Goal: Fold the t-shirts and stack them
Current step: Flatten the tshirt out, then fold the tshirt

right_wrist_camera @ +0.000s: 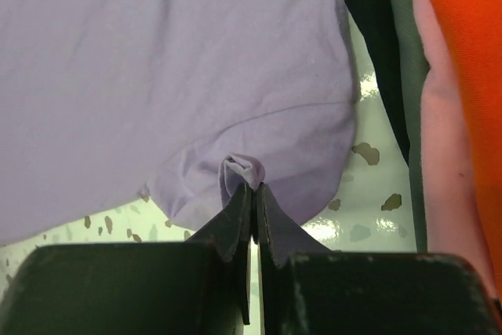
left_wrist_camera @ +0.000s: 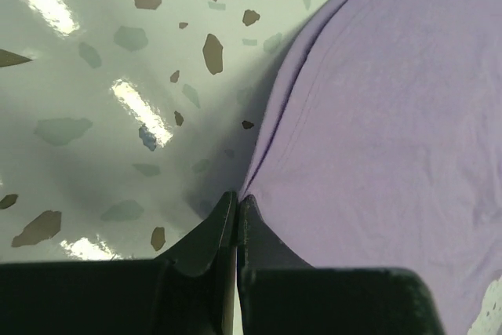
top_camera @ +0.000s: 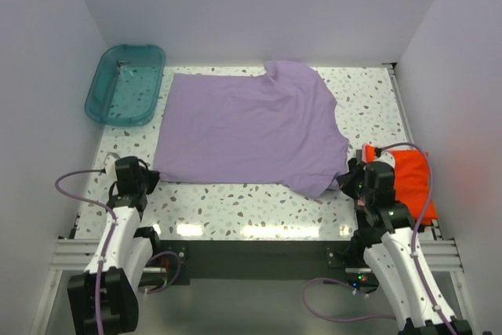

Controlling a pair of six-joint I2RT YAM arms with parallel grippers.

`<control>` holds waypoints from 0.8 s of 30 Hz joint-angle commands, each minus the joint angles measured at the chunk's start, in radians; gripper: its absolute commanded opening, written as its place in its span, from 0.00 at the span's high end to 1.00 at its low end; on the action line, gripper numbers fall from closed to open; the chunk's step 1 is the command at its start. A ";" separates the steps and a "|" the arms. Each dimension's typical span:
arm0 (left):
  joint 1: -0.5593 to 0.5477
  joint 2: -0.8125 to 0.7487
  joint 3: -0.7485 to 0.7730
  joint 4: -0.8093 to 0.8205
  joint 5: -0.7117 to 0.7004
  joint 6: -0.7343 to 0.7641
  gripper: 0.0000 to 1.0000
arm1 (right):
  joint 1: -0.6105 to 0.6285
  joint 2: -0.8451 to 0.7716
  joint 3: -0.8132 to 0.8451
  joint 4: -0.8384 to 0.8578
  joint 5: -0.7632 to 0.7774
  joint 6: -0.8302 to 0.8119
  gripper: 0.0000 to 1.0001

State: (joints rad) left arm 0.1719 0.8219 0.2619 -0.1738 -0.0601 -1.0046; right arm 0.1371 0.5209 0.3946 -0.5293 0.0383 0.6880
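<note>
The work surface is a white speckled table (top_camera: 259, 209) enclosed by pale walls (top_camera: 235, 5), with a teal plastic tub (top_camera: 125, 96) at the far left corner.

**Status of items**
- Lavender t-shirt (top_camera: 247, 131): spread flat at the centre of the table and not yet folded. One sleeve points toward the far edge, the other toward the near right.
- Orange-red, pink, grey-green and black t-shirts (top_camera: 409, 178): folded into a compact stack at the near right edge, just beside the right arm.

**Gripper state**
- Right gripper (right_wrist_camera: 252, 190): fingers closed on a small bunched tuck of lavender cloth at the near right sleeve.
- Left gripper (left_wrist_camera: 237, 202): fingers pressed together at the shirt's near left hem. Whether any cloth is caught between them cannot be determined.

**Progress**
Several shirts appear complete. Folding the lavender shirt and adding it to the stack remain.
</note>
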 commanded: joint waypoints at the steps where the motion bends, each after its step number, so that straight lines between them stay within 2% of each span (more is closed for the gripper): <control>1: 0.000 -0.107 0.033 -0.139 -0.099 -0.019 1.00 | -0.002 -0.079 0.091 -0.077 0.038 0.007 1.00; 5: 0.000 -0.083 0.072 -0.057 -0.061 0.007 1.00 | -0.001 0.014 0.168 -0.012 0.063 -0.024 1.00; 9: 0.001 0.162 0.190 0.043 -0.001 0.047 1.00 | -0.002 0.198 0.251 0.122 0.075 -0.050 1.00; 14: -0.002 0.362 0.335 0.149 0.038 0.050 1.00 | -0.002 0.465 0.357 0.245 0.092 -0.048 1.00; 19: -0.002 0.595 0.544 0.148 0.054 0.044 1.00 | -0.002 0.654 0.490 0.313 0.091 -0.047 1.00; 24: -0.003 0.762 0.672 0.137 0.054 0.043 1.00 | -0.002 0.825 0.599 0.342 0.083 -0.051 1.00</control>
State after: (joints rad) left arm 0.1696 1.5238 0.8539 -0.0784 -0.0074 -0.9768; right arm 0.1371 1.2839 0.9123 -0.2787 0.0956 0.6506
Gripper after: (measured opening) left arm 0.035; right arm 0.022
